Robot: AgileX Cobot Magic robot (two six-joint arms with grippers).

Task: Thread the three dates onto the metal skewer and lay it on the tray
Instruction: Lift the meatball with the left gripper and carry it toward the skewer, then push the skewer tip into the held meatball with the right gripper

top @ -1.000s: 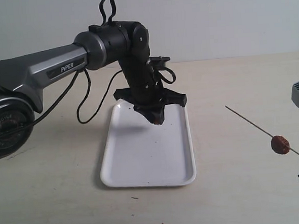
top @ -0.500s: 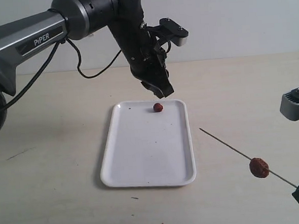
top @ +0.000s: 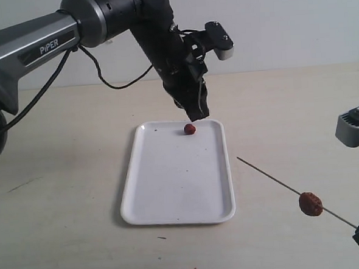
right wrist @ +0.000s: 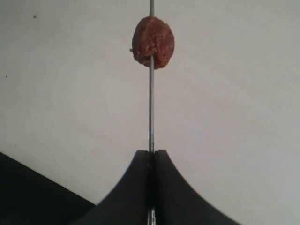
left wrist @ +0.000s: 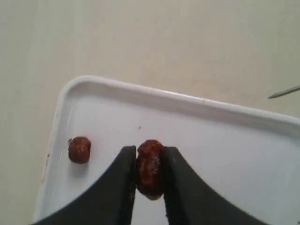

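A: Dates?
B: Wrinkled, red-brown. The left gripper (left wrist: 150,151) nips the held date (left wrist: 150,174) above the tray (top: 171,196); the loose date (top: 190,129) lies on it.
A: And the skewer (right wrist: 151,108)?
B: Thin grey rod, clamped in the closed right gripper (right wrist: 151,157) beside the tray, threaded date (right wrist: 153,42) on it

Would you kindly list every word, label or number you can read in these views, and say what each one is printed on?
"PIPER": white capitals on the grey link of the left arm, read in the exterior view.
No other text, number or sign is readable in the exterior view, and the two wrist views show none.
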